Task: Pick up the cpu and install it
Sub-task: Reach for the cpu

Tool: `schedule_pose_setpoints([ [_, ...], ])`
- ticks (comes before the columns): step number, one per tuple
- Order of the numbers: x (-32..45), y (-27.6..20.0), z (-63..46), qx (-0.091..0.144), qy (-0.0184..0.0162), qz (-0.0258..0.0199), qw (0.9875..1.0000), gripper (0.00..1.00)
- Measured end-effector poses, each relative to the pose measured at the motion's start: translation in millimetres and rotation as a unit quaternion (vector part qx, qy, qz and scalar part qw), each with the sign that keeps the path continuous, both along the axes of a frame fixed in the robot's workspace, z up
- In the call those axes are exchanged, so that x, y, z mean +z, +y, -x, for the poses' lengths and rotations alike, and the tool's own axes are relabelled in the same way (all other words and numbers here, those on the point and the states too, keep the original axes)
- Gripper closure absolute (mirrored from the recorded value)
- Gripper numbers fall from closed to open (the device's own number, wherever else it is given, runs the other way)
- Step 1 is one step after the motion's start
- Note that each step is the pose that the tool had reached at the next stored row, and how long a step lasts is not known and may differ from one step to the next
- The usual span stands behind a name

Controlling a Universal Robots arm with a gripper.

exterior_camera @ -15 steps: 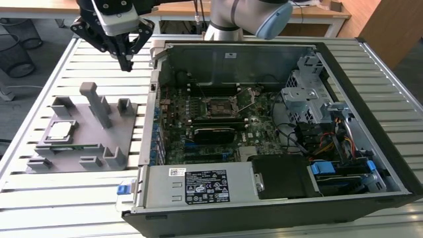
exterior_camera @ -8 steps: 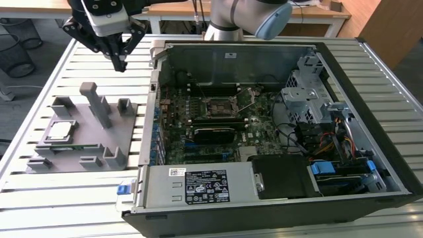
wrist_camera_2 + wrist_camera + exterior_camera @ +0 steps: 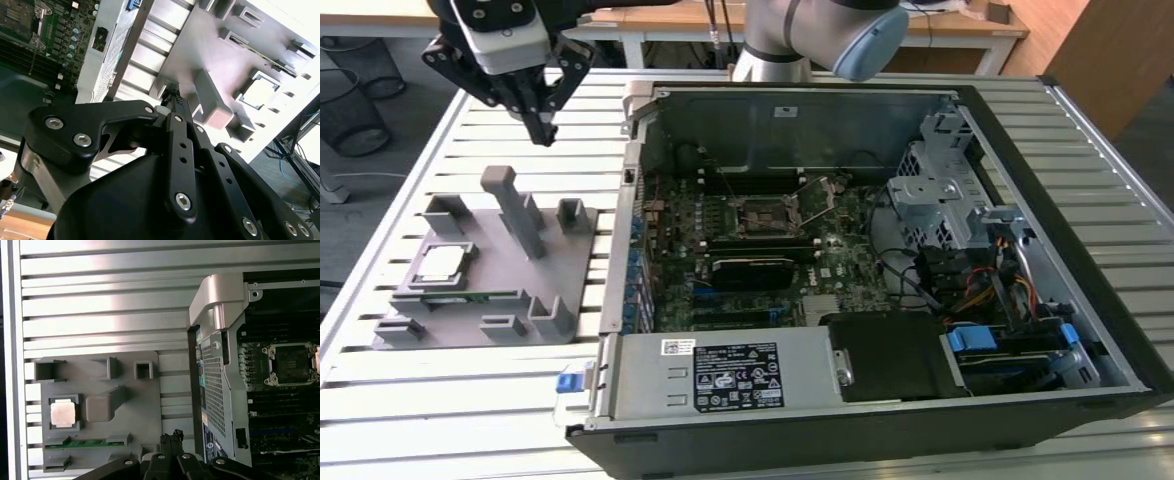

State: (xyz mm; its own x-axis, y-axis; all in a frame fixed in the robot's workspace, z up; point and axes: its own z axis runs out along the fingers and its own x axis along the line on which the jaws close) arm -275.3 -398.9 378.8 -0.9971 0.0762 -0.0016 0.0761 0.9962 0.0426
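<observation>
The cpu, a small silver-topped square chip, lies flat in a recess of the grey holder block on the slatted table, at the exterior view's left. It also shows in both wrist views. My black gripper hangs above the table beyond the holder, well above the cpu and not touching it. Its fingertips meet, shut with nothing between them. The open motherboard socket sits inside the computer case.
The open computer case fills the exterior view's middle and right, its metal wall close beside the holder. A tall post rises from the holder. A green memory stick lies in the holder's slot.
</observation>
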Motion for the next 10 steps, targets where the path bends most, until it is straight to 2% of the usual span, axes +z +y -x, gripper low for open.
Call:
schedule_pose_setpoints([
  [10,-1.5,0.0,12.9,0.000,0.0001,0.0000,1.0000,0.89],
])
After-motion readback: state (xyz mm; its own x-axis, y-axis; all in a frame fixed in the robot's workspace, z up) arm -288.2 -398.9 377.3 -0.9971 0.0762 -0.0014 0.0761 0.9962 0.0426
